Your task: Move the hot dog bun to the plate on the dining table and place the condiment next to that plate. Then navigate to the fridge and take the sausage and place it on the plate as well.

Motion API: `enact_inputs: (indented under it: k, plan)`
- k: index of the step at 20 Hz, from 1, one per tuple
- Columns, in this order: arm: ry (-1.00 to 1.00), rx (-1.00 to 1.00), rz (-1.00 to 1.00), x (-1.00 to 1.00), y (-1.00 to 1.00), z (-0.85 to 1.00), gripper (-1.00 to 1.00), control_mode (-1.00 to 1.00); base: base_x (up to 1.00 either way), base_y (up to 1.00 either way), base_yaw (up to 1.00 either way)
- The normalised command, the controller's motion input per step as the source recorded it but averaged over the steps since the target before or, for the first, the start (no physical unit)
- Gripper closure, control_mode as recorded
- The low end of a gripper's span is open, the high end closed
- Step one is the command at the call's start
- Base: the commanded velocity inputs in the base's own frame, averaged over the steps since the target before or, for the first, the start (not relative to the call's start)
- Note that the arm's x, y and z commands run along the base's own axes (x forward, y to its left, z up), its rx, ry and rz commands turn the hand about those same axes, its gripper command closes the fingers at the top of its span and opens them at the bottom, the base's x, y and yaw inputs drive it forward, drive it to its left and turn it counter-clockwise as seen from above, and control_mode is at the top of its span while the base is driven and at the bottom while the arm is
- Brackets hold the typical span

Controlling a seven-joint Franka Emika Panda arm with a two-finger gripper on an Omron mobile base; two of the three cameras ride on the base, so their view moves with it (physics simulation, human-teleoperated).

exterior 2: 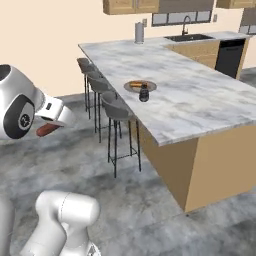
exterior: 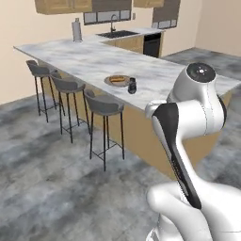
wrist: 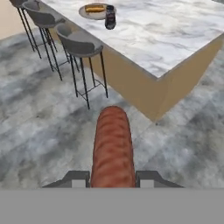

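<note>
Grey mottled flooring spreads under your pincer, which hangs out over open floor, short of the dining table. You have the sausage clamped between the two fingertips, jaws drawn in narrow against its sides, and the reddish-brown length of it sticks straight out ahead of the pincer toward the table's near corner. In the right base view you can see the same sausage poking out below the white hand, well off to the side of the table's tan wood base.

Beyond the sausage tip, up on the marble top, sits the plate, well apart from your pincer and ahead to its left. The hot dog bun lies on that plate. The condiment stands upright just beside the plate, on the side nearer you, and you can check this in the left base view too, where the bottle stands by the plate and bun.

Three grey stools line the table's long side, ahead and to the left of the pincer, only the nearest of them closer to you than the plate. Far past the table, a sink and a dark dishwasher sit along the back counter.
</note>
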Motion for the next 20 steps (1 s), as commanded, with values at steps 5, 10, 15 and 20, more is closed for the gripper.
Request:
enact_inputs:
  k: [5,10,15,20]
  plan:
    - [0.0,0.0,0.0,0.0,0.0,0.0,1.0,1.0,0.5,1.0,-0.55]
    - [0.0,0.0,0.0,0.0,0.0,0.0,1.0,1.0,0.43,1.0,-0.54]
    - [0.0,0.0,0.0,0.0,0.0,0.0,1.0,1.0,0.26,1.0,-0.53]
    - [0.0,0.0,0.0,0.0,0.0,0.0,1.0,1.0,0.1,1.0,-0.5]
